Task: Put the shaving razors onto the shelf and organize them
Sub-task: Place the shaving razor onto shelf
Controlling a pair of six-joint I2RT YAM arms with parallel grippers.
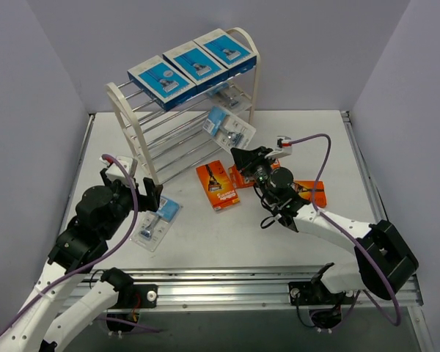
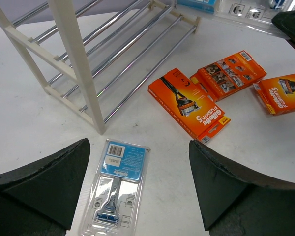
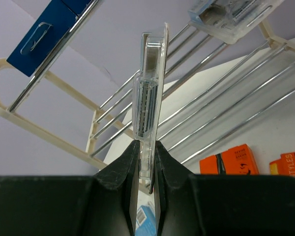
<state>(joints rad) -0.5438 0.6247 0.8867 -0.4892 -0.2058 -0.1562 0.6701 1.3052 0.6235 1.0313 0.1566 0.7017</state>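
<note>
The shelf [image 1: 150,128] stands at the back with three blue boxes [image 1: 193,64] on its top tier and a clear blister pack [image 3: 231,14] on the tier below. My right gripper [image 3: 146,152] is shut on another blister pack [image 1: 227,128], holding it edge-up in front of the shelf rods [image 3: 221,93]. My left gripper [image 2: 138,157] hangs open above a third blister pack [image 2: 117,184], which lies flat on the table [image 2: 19,128] nearer the left finger [image 2: 49,182], untouched. Three orange packs [image 2: 189,103] [image 2: 228,73] [image 2: 282,93] lie on the table right of the shelf.
The white shelf end post [image 2: 81,64] stands just beyond the left gripper. In the top view the right arm [image 1: 330,227] reaches in past the orange packs [image 1: 217,185]. Grey walls close in the table at the back and both sides.
</note>
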